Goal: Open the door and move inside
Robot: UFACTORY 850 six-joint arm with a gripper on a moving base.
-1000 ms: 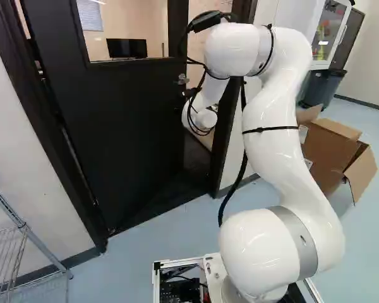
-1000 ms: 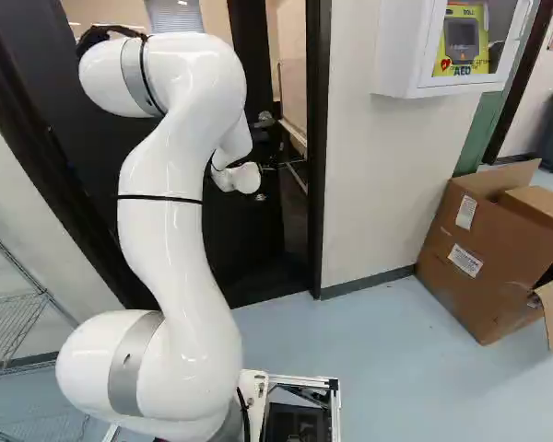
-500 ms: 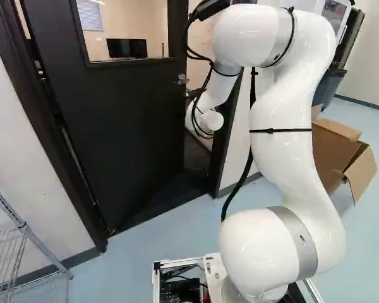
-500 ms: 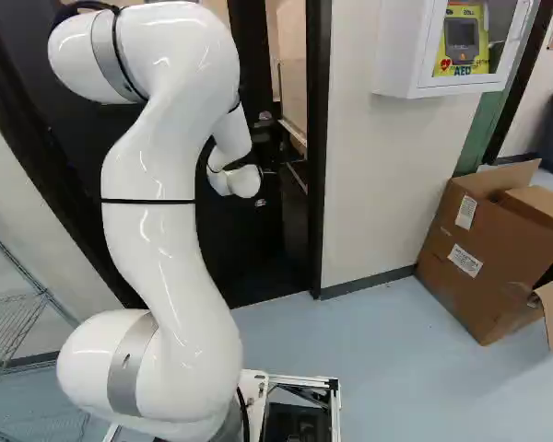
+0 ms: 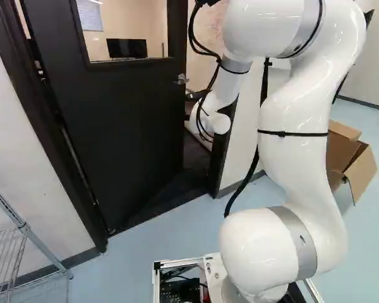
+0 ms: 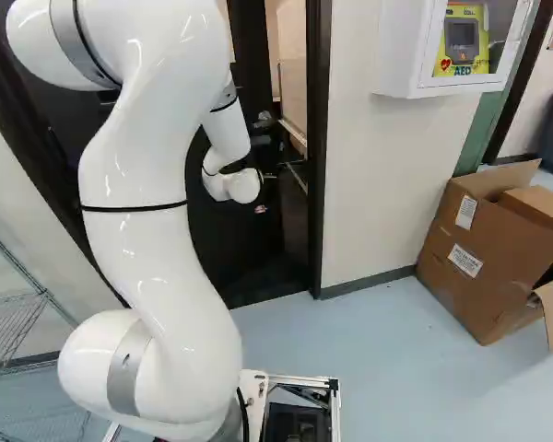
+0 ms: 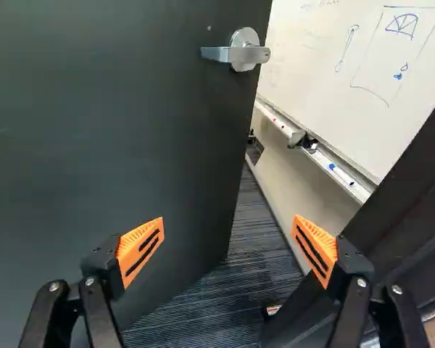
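Pale blue floor (image 6: 396, 368) runs up to the doorway; taking twelve as dead ahead of the base, the dark door (image 5: 126, 126) stands ajar at about eleven, swung into the room beyond, a whiteboard (image 7: 333, 65) showing past its free edge. I'd guess it's heavy but turns easily on its hinges, perhaps with a closer pushing back. With the latch clear of the frame, a steady shove on the face near that edge should do; no need to work the lever. The dark door frame (image 6: 319, 138) at twelve looks the likeliest snag for the white arm (image 5: 297, 126). A cardboard box (image 6: 479, 249) sits at one, a wire shelf (image 5: 6, 252) at ten, both beside the way in. The gripper (image 7: 230, 232) is spread wide, holding nothing, with the lever handle (image 7: 235, 54) ahead, untouched.
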